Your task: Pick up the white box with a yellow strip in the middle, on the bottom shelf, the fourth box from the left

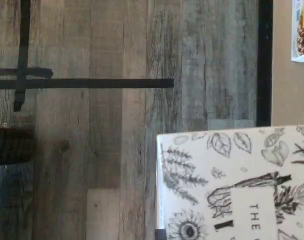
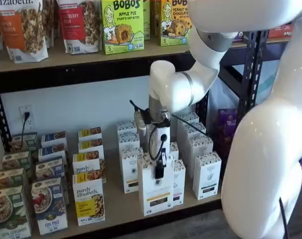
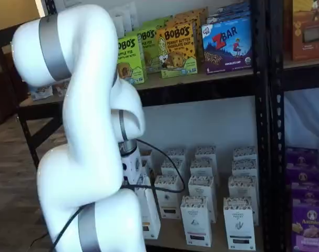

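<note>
The white box (image 2: 155, 196) with a thin yellow-orange strip across its front stands tilted slightly forward at the front edge of the bottom shelf (image 2: 116, 211). My gripper (image 2: 159, 172) comes down from above, its black fingers shut on the box's top. In a shelf view the white box (image 3: 150, 218) is mostly hidden behind the white arm. The wrist view shows the box's leaf-and-flower patterned top (image 1: 237, 185) close under the camera, with grey wood floor beyond it. The fingers are out of that view.
Like white cartons (image 2: 206, 174) stand in rows right of and behind the held box, another carton (image 2: 130, 169) to its left. A purely elizabeth box (image 2: 88, 199) and colourful cereal boxes (image 2: 49, 204) fill the shelf's left. Bobo's boxes (image 2: 122, 25) sit on the upper board. Black rack post (image 2: 250, 74) at right.
</note>
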Controlling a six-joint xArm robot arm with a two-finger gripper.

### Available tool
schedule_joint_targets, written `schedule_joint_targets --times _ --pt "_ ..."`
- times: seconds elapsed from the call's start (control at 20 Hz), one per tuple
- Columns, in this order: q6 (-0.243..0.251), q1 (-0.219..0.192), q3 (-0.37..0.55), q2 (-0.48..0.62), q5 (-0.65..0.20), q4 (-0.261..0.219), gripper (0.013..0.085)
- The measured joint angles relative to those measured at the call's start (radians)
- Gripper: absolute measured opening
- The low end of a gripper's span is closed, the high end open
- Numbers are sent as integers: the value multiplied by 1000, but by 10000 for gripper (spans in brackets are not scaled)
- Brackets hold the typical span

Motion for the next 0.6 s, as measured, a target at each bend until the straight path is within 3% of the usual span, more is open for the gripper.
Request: schedule_joint_targets --times 0.3,0.6 --pt "10 -15 -27 -55 92 -28 490" --pt "-46 -49 -40 -99 164 3 490"
